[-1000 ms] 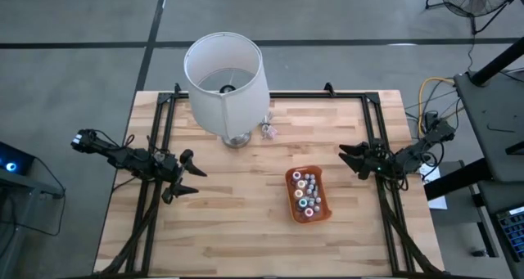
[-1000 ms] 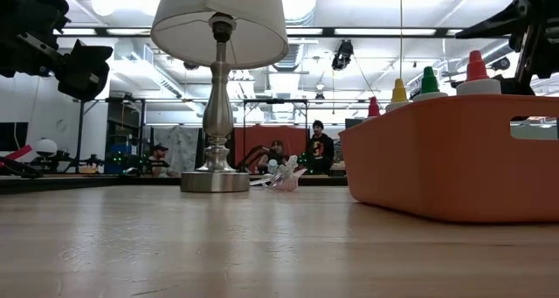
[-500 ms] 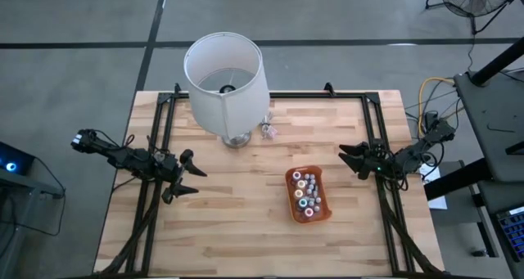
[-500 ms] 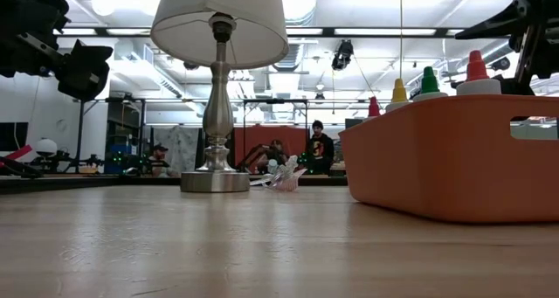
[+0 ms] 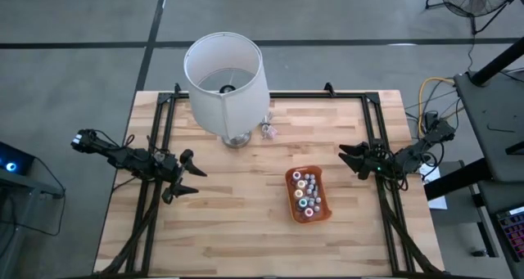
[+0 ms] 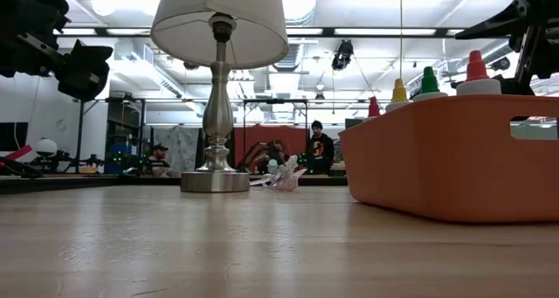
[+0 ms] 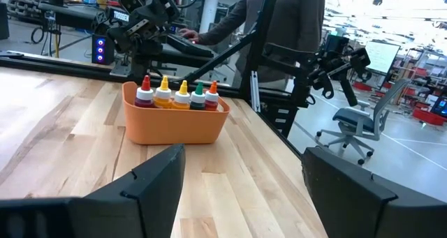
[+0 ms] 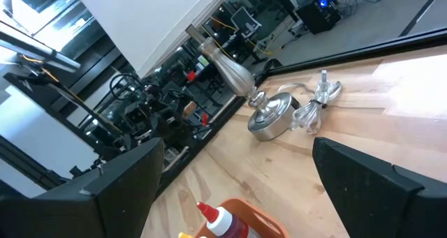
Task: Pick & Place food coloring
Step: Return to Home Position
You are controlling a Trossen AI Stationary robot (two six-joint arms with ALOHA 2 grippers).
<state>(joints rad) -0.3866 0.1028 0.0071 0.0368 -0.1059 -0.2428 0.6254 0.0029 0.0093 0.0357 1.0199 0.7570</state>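
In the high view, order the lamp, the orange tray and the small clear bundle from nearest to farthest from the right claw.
1. orange tray, nearest the right claw, toward the table's front.
2. small clear bundle, beside the lamp.
3. lamp, at the far edge.

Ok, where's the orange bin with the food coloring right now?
High view: the orange bin sits right of centre on the table, nearer the right gripper than the lamp.
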